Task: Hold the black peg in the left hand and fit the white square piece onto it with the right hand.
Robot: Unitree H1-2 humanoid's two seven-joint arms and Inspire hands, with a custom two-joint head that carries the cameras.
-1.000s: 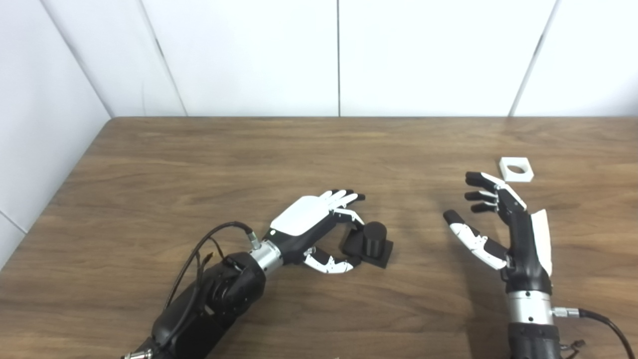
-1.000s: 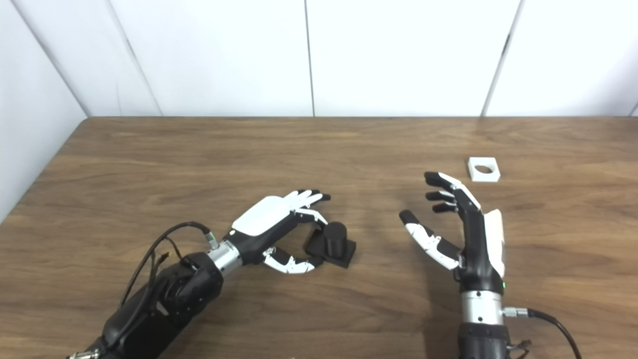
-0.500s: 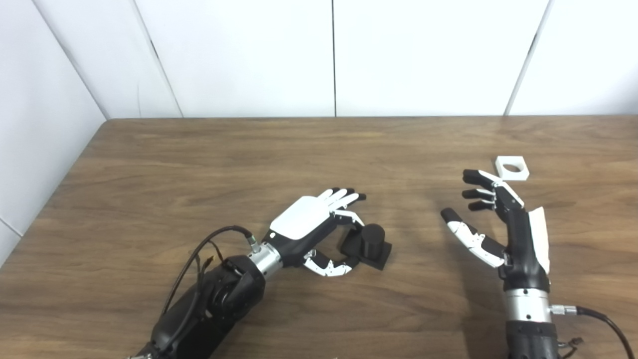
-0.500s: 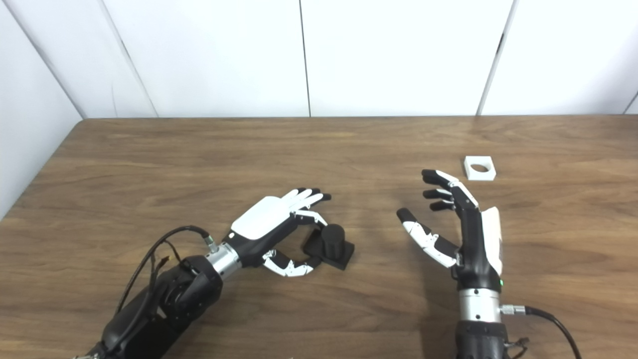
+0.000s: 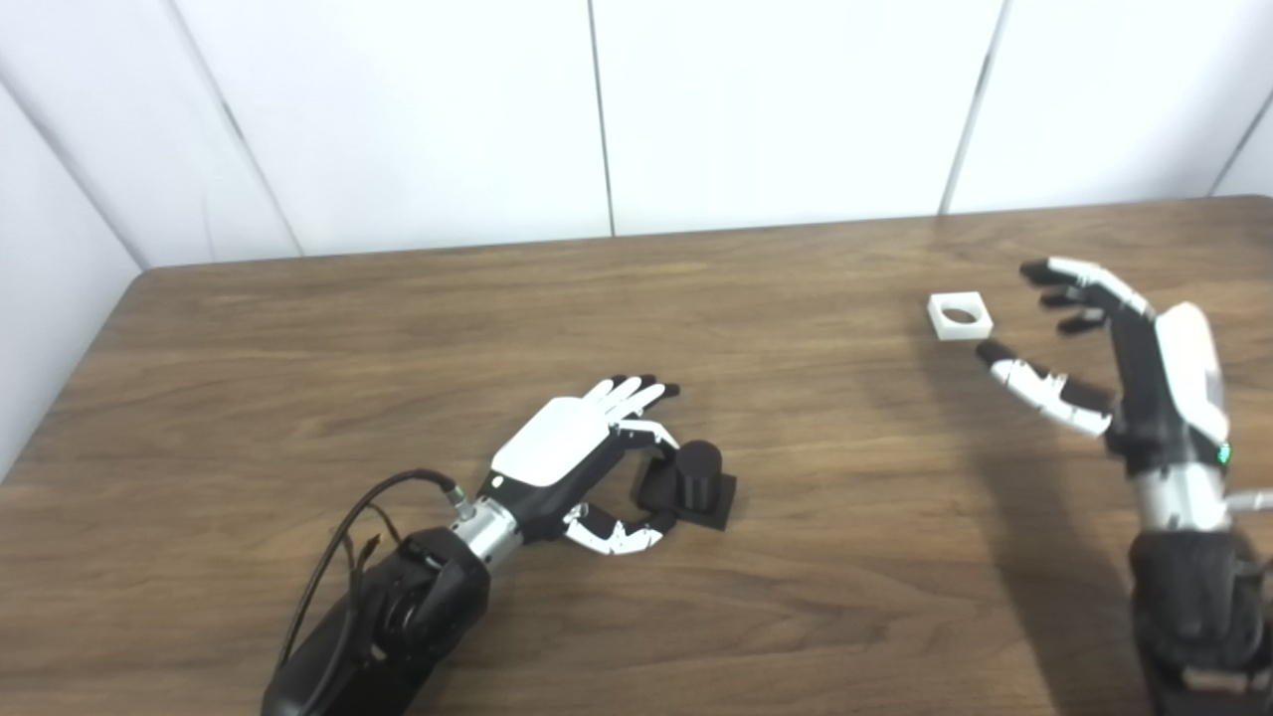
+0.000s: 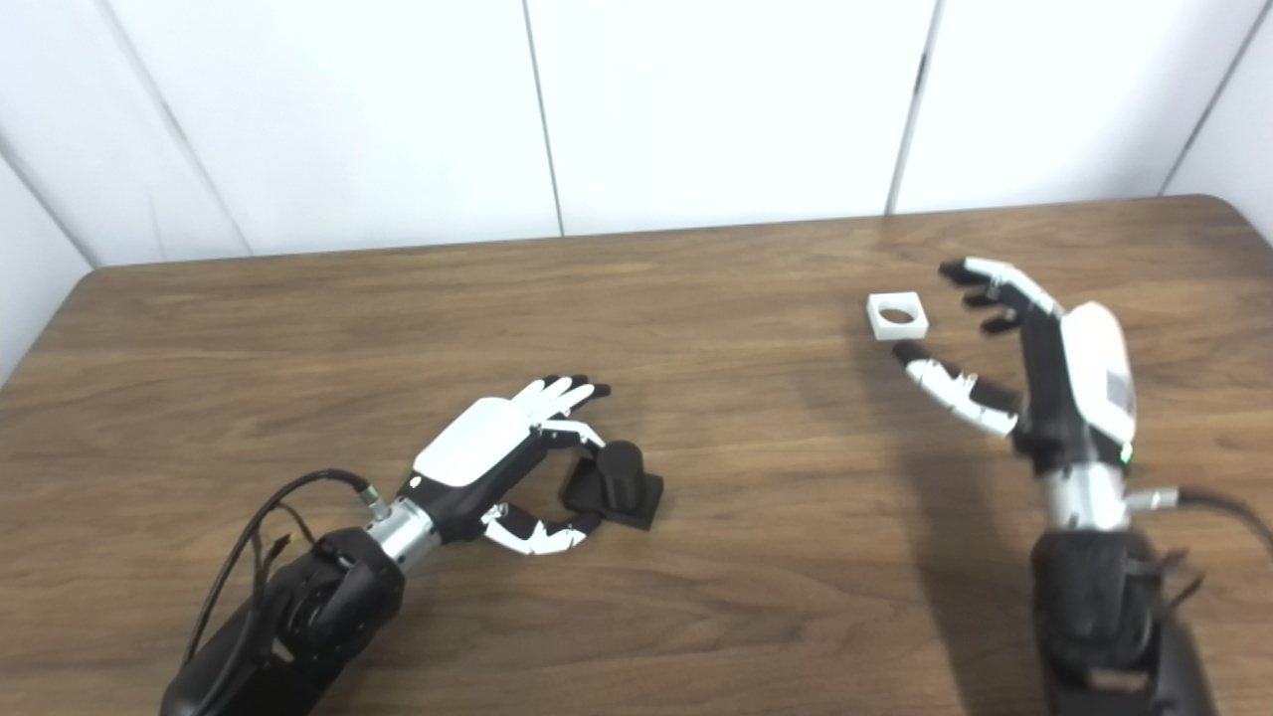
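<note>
The black peg, a short cylinder on a square black base, stands on the wooden table near the middle. My left hand lies palm down beside it on its left. Its index finger and thumb curve around the base's left edge, closed on it. The white square piece, with a round hole, lies flat at the far right. My right hand hovers open just right of it, fingers spread above and behind, thumb tip close to its near right corner. My left hand holds the peg's base.
White wall panels rise behind the table's far edge. The table's rounded far right corner shows close to my right hand. Cables trail from both forearms near the bottom edge.
The camera has swung right. My right hand has travelled forward and right, from short of the white piece to beside it. The left hand stays by the peg.
</note>
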